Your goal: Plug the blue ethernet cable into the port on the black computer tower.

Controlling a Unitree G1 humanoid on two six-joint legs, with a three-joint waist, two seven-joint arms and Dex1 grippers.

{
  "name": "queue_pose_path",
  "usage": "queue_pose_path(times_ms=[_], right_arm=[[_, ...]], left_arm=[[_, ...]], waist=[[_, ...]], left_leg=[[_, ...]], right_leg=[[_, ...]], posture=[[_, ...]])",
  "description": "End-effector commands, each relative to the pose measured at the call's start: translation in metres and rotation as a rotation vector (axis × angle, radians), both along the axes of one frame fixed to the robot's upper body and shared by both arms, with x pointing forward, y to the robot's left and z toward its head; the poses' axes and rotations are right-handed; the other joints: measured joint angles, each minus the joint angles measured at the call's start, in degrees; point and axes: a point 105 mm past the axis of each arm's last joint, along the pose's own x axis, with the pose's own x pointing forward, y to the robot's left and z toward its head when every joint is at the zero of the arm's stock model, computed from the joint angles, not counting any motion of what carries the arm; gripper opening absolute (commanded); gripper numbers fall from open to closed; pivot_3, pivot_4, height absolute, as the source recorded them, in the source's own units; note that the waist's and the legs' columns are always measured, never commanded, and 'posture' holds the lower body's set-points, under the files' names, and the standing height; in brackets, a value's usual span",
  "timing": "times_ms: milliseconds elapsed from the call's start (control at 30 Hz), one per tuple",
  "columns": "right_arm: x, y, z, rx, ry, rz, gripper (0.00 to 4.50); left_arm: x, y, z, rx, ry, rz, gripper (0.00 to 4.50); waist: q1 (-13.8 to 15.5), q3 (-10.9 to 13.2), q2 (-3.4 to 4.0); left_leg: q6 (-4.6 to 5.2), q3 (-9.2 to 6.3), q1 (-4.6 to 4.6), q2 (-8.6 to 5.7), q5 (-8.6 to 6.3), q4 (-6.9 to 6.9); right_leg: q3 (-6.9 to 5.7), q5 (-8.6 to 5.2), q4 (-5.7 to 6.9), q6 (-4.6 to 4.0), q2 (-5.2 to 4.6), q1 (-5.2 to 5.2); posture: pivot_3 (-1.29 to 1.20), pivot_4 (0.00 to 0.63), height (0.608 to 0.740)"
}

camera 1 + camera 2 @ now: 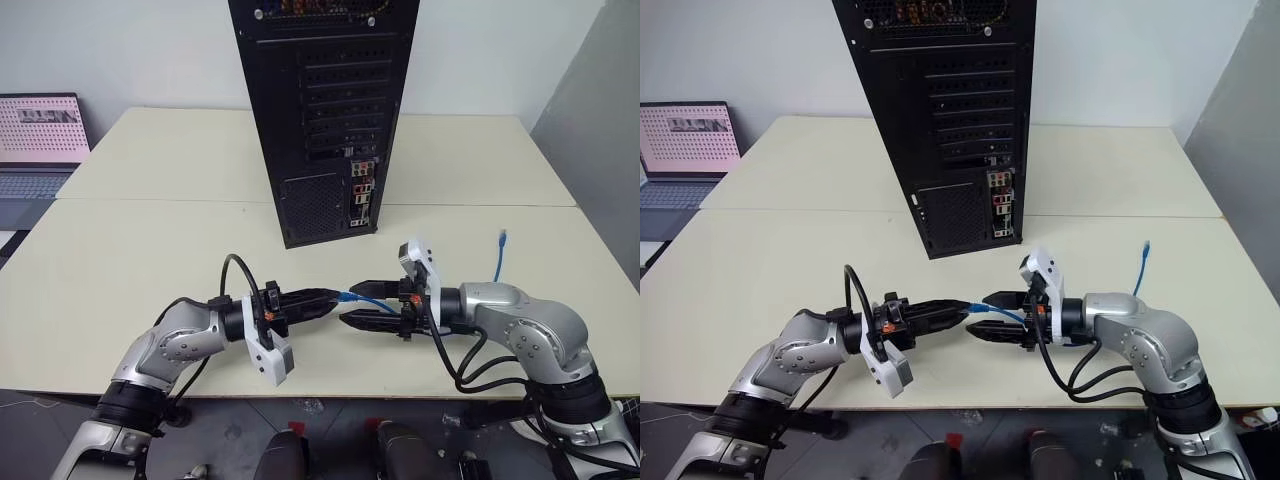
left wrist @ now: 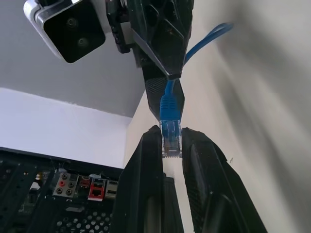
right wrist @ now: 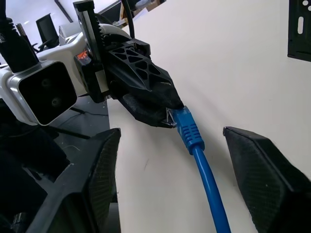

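A: Both grippers sit nearest, tip to tip over the front of the pale table (image 1: pixel 120 260). Left gripper (image 1: pixel 322 299) points across toward the right one, fingers pressed together on the plug of the blue ethernet cable (image 1: pixel 372 292). The left wrist view shows the plug (image 2: pixel 170 131) pinched between its two black fingertips.

B: And the right gripper (image 1: pixel 362 303)?

A: Fingers spread, one to either side of the cord, neither touching it in the right wrist view. The cord (image 3: pixel 209 184) runs back between those fingers, and the left gripper (image 3: pixel 167 114) is clamped on the plug straight ahead of it.

B: Largest things first, then.

A: Table under everything, two slabs with a seam running across. Black computer tower (image 1: pixel 320 120) stands upright beyond both grippers, well apart from them, rear face toward the robot: perforated slot covers, a mesh vent low down, a narrow strip of coloured connectors (image 1: pixel 362 192) beside the vent. No cable is in that strip.

B: Anything else?

A: Laptop (image 1: pixel 38 140) with a pinkish screen, far off on the left gripper's side, beyond the table edge. The cable's other plug (image 1: pixel 503 238) sticks up behind the right arm, just beyond its wrist.
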Motion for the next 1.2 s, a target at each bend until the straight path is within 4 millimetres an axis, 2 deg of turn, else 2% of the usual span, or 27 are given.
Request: queue_pose_path(times_ms=[33, 100, 267, 433, 700, 767, 967, 1033, 1133, 1200], right_arm=[[0.001, 0.002, 0.012, 0.027, -0.039, 0.009, 2.49], [0.002, 0.003, 0.013, 0.03, -0.038, 0.006, 2.15], [0.003, 0.003, 0.012, 0.03, -0.038, 0.004, 0.93], [0.004, 0.004, 0.011, 0.027, -0.039, 0.002, 0.01], [0.005, 0.002, 0.012, 0.023, -0.036, 0.006, 0.0], [0.006, 0.0, 0.013, 0.017, -0.043, -0.004, 0.0], [0.01, -0.012, 0.015, -0.027, -0.124, -0.085, 0.0], [0.013, -0.017, 0.019, -0.037, -0.191, -0.151, 0.0], [0.025, -0.023, 0.023, -0.071, -0.318, -0.294, 0.0], [0.028, -0.024, 0.024, -0.081, -0.362, -0.347, 0.0]], left_arm=[[-0.002, -0.003, 0.009, -0.015, -0.043, -0.016, 0.28], [-0.002, -0.004, 0.008, -0.016, -0.042, -0.016, 0.28], [-0.004, -0.004, 0.007, -0.016, -0.04, -0.019, 0.28], [-0.004, -0.004, 0.008, -0.025, -0.04, -0.016, 0.28], [-0.005, -0.002, 0.003, -0.059, 0.037, 0.01, 0.28], [0.004, 0.005, 0.0, -0.095, 0.13, 0.09, 0.99], [0.015, 0.024, -0.008, -0.187, 0.36, 0.269, 2.26], [0.018, 0.025, -0.007, -0.277, 0.47, 0.326, 2.63], [0.029, 0.022, 0.009, -0.471, 0.589, 0.413, 3.24], [0.033, 0.02, 0.014, -0.52, 0.643, 0.445, 3.59]], waist=[[0.0, 0.0, 0.0], [0.0, 0.0, 0.0], [0.0, 0.0, 0.0], [0.0, 0.0, 0.0], [0.0, 0.0, 0.0], [0.0, 0.0, 0.01], [-0.1, 0.0, 0.01], [0.0, 0.0, 0.01], [0.1, 0.0, 0.01], [0.1, 0.0, -0.01]], left_leg=[[0.0, 0.0, 0.0, 0.0, 0.0, 0.0], [0.0, 0.0, 0.0, 0.0, 0.0, 0.0], [0.0, -0.03, -0.03, 0.0, 0.0, 0.0], [0.0, -0.05, -0.04, 0.03, 0.0, 0.0], [0.0, -0.09, -0.06, 0.03, 0.0, 0.0], [0.0, -0.12, -0.07, 0.05, 0.0, 0.0], [0.0, -0.2, -0.11, 0.06, 0.0, 0.0], [0.0, -0.28, -0.17, 0.09, 0.0, 0.0], [0.0, -0.37, -0.23, 0.08, 0.0, 0.02], [0.0, -0.42, -0.28, 0.04, 0.0, 0.08]], right_leg=[[-0.01, 0.0, 0.0, 0.0, 0.0, 0.0], [-0.03, 0.0, 0.0, 0.0, 0.0, 0.0], [-0.09, 0.0, 0.0, 0.0, -0.01, 0.0], [-0.13, 0.0, 0.0, 0.0, -0.01, 0.0], [-0.19, 0.0, 0.0, 0.0, -0.03, 0.0], [-0.24, 0.0, 0.0, -0.01, -0.03, 0.0], [-0.38, 0.0, 0.01, 0.0, -0.06, 0.0], [-0.46, 0.0, -0.01, 0.0, -0.08, -0.01], [-0.54, -0.01, -0.01, 0.01, -0.12, -0.01], [-0.59, -0.08, 0.0, 0.13, -0.14, -0.01]], posture=[[0.0, 0.15, 0.74], [0.0, 0.15, 0.74], [0.0, 0.15, 0.74], [0.0, 0.15, 0.74], [0.0, 0.15, 0.74], [0.0, 0.15, 0.74], [0.0, 0.15, 0.74], [0.0, 0.15, 0.74], [0.0, 0.15, 0.74], [0.0, 0.15, 0.74]])
